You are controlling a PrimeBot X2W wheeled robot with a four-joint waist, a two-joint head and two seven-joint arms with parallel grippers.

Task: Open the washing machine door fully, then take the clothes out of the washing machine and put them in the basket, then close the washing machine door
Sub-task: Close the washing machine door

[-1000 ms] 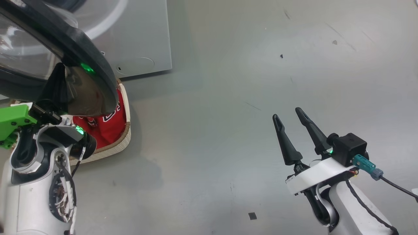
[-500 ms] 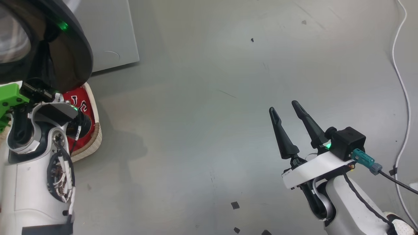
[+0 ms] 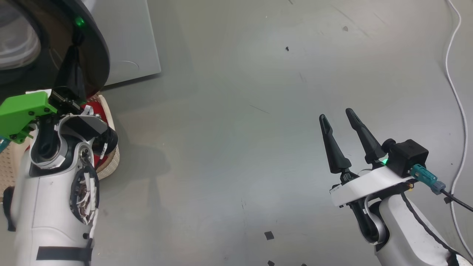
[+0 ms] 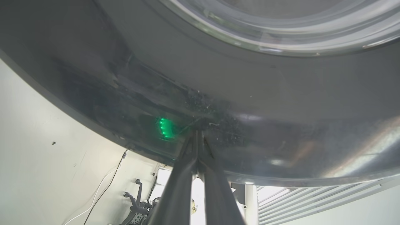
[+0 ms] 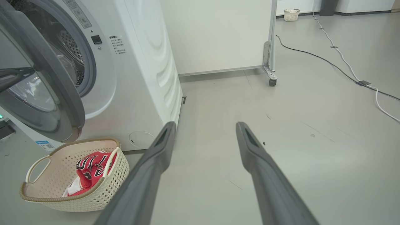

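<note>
My left gripper (image 4: 197, 132) is shut, and its tips press on the glossy black rim of the washing machine door (image 4: 265, 103), below the glass bowl (image 4: 281, 28). The head view has the same gripper (image 3: 77, 38) against the door (image 3: 99, 59) at the upper left. The door (image 5: 47, 81) stands partly open in front of the washing machine (image 5: 140, 62). Under the door, the basket (image 5: 115, 178) holds the red clothes (image 5: 93, 165). In the head view the basket (image 3: 111, 162) is half hidden by my left arm. My right gripper (image 3: 336, 114) hangs open and empty over the floor.
A white cable (image 3: 453, 74) runs along the floor at the right. A wheeled white partition (image 5: 218, 37) stands behind the machine, with its caster (image 5: 272, 82) on the floor. Small black tape scraps (image 3: 269, 235) lie near my base. Another small basket (image 5: 291, 14) sits far off.
The head camera has turned, so the whole view has shifted. My left gripper stays shut against the door rim. The right gripper stays open and has barely moved.
</note>
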